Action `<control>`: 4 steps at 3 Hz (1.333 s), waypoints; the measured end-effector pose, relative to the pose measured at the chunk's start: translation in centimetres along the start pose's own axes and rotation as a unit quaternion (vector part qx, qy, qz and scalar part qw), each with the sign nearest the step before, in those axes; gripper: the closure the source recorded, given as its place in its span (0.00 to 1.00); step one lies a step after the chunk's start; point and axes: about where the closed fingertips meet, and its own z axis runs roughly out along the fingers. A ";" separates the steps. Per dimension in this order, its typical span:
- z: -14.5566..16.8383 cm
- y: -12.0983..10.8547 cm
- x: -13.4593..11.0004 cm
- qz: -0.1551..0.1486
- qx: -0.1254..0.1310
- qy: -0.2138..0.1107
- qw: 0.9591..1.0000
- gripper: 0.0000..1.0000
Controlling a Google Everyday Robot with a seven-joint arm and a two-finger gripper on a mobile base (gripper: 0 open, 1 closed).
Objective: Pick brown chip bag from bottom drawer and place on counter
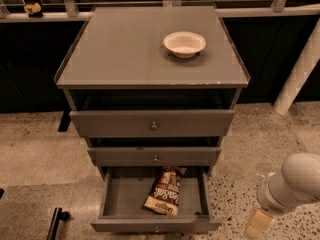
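The brown chip bag (164,191) lies in the open bottom drawer (125,201), right of its middle, with white lettering facing up. The counter (120,49) is the flat grey top of the cabinet. My gripper (259,223) shows at the bottom right, beyond the drawer's right side and above the floor. Only a tan tip below the white arm (292,181) is seen. It is apart from the bag and holds nothing that I can see.
A white bowl (184,43) stands on the counter's back right. The two upper drawers (150,125) are pulled out slightly. A white post (300,71) stands at the right. A black handle (55,221) lies on the speckled floor at the bottom left.
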 end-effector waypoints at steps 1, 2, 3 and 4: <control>0.0 0.0 0.0 0.000 0.000 0.000 1.000 0.00; 0.8 2.1 0.6 -0.003 -0.007 -0.014 1.000 0.00; 4.7 4.0 1.9 0.004 -0.028 -0.033 0.999 0.00; 11.0 5.4 3.0 0.000 -0.055 -0.056 0.997 0.00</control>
